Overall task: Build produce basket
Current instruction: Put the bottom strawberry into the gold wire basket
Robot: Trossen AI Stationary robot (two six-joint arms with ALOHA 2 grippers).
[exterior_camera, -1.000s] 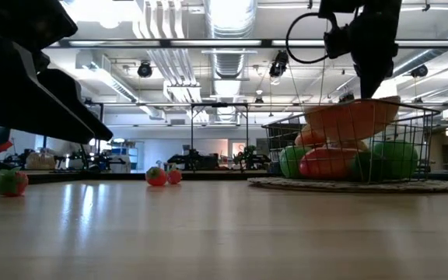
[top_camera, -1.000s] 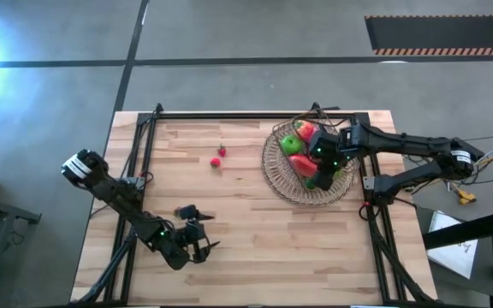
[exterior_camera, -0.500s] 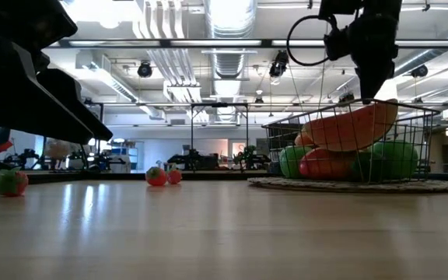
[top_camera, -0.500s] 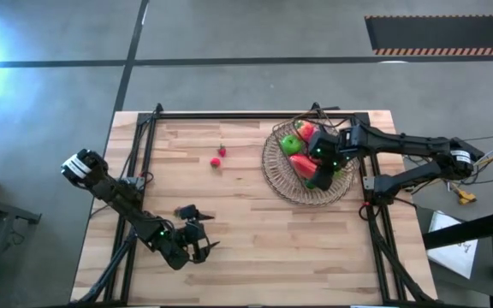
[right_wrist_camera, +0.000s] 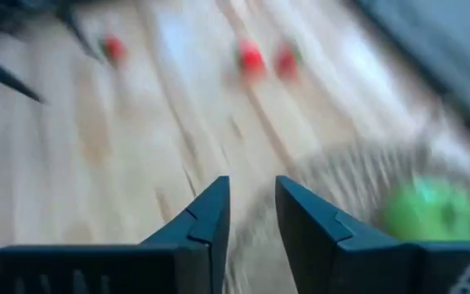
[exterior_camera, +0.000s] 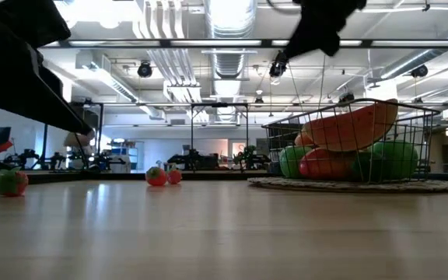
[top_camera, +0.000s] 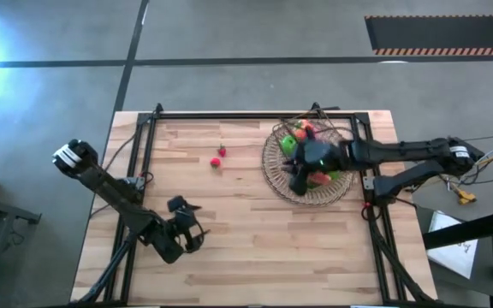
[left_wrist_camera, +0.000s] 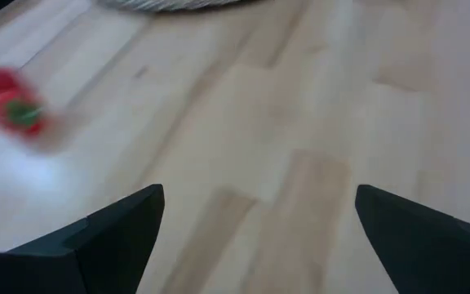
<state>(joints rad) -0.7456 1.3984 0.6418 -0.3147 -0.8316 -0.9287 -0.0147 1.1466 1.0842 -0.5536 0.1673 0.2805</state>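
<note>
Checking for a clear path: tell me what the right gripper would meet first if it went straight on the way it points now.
The right gripper, empty with its jaws nearly shut, points out over the basket rim toward bare table. The two strawberries lie farther along. Depth is blurred, so the tabletop is probably first.

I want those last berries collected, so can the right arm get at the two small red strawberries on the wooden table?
Probably yes: the two small red strawberries lie on open wooden table, and the right hand holds nothing.
</note>
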